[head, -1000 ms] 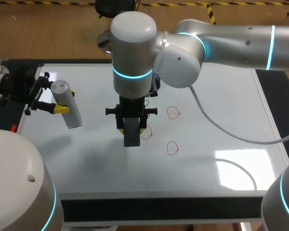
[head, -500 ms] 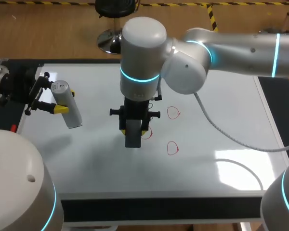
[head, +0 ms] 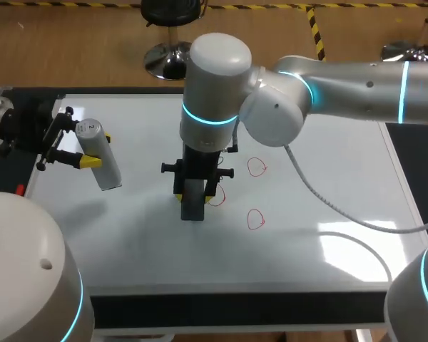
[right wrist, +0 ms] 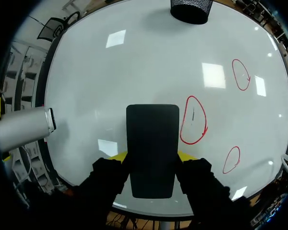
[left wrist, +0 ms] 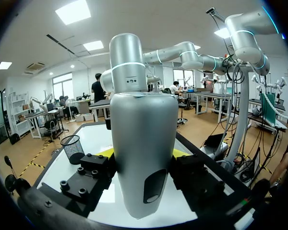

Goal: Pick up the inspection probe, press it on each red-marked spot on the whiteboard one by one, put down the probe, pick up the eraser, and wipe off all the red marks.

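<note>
**Head view, then each wrist: probe in our left grip, eraser in our right**

Head view: our left gripper (head: pixel 98 149) sits at the left edge of the whiteboard (head: pixel 328 157), its yellow tips closed against both sides of the silver probe (head: pixel 107 171). The probe's long axis runs from far to near. Its flat cap faces the far side, and its other end leans slightly toward the board's middle. Our right gripper (head: pixel 195 189) hangs over the middle of the board, clamped on the dark eraser (head: pixel 192 206). The eraser's long axis also runs far to near, with its free end toward the near edge. We cannot tell whether it touches the board. The closest red ring (head: pixel 215 197) lies just beside the eraser and is partly hidden by the fingers. The far red ring (head: pixel 257 167) and the near red ring (head: pixel 255 219) lie further to the right.

Left wrist view: the probe (left wrist: pixel 144 153) fills the space between the fingers of our left gripper (left wrist: pixel 143 160), which press on it from either side. Its long axis stands across the line between them. A black mesh cup (left wrist: pixel 73 147) stands on the board beyond it.

Right wrist view: the eraser (right wrist: pixel 152 148) juts straight ahead from between the yellow tips of our right gripper (right wrist: pixel 152 156), held from both sides. The closest red ring (right wrist: pixel 193 120) lies just beside the eraser's free end, and the other two lie further off on that side. The probe (right wrist: pixel 21 129) shows at the board's edge on the opposite side.
</note>
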{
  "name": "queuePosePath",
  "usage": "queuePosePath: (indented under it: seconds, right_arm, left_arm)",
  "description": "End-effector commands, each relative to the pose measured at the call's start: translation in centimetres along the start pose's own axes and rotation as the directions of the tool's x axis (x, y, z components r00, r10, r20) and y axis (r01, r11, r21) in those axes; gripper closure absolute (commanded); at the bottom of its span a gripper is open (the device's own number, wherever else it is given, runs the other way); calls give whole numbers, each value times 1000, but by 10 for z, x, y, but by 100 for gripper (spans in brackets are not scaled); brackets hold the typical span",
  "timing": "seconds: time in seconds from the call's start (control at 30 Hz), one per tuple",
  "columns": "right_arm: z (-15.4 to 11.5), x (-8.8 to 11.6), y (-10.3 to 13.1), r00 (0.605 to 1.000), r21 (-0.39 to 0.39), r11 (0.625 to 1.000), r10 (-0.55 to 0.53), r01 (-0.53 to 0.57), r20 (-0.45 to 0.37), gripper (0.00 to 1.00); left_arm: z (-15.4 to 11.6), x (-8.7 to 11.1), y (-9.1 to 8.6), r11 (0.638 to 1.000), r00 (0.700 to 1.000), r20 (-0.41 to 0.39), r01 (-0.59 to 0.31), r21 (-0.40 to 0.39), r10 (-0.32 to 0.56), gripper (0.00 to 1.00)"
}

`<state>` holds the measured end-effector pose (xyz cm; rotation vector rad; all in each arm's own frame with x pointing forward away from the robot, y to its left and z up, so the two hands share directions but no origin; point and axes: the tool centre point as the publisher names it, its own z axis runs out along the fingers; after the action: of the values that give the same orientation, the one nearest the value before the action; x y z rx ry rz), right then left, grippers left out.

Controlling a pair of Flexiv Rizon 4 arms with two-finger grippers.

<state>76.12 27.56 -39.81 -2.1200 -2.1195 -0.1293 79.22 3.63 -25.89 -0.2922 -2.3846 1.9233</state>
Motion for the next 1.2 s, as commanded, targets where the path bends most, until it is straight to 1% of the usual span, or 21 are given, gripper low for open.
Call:
queuePosePath:
  seconds: [0.03,0.27,0.57,0.9,1.2]
  right_arm:
    - [8,10,5,1000,10,1000,-5,5,4,100]
    - [17,22,7,1000,18,1000,-18,18,-7,100]
    - [23,20,9,1000,32,999,-15,16,-17,100]
    - [24,3,6,1000,37,999,7,-6,-14,100]
    - [25,-23,3,999,44,998,49,-48,-5,100]
  left_arm:
    - [0,1,-2,1000,1000,2,-2,-2,2,100]
    - [0,1,-2,1000,1000,2,-2,-2,2,100]
    - [0,1,-2,1000,1000,2,-2,-2,2,100]
    - [0,1,-2,1000,1000,2,-2,-2,2,100]
    - [0,1,-2,1000,1000,2,-2,-2,2,100]
